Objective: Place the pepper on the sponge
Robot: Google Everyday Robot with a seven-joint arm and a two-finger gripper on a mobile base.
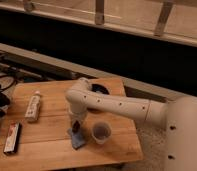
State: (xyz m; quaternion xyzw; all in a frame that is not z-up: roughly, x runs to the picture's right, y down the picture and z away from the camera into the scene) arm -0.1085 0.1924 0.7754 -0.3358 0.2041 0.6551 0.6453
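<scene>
- Camera view, the task's things: the arm [112, 105] bends down over the wooden counter [52, 156]. Its gripper [75, 121] hangs right over the blue sponge [78, 141], which lies flat near the counter's front edge.
- Camera view, the pepper [76, 127]: it shows as a small dark reddish shape at the gripper's tip, at or just above the far end of the sponge.
- Camera view, the grip: I cannot tell whether the gripper is spread or pinching the pepper. I also cannot tell whether the pepper already rests on the sponge.
- Camera view, progress: I judge the placing to be at its closing stage. The pepper is over the right spot, and what may remain is letting go and lifting clear.
- Camera view, containers: a translucent cup [101, 133] stands upright just beside the sponge, and nothing can be made out inside it.
- Camera view, elsewhere: a white tube [33, 107] and a flat dark-and-silver case [12, 138] lie well apart from the sponge.
</scene>
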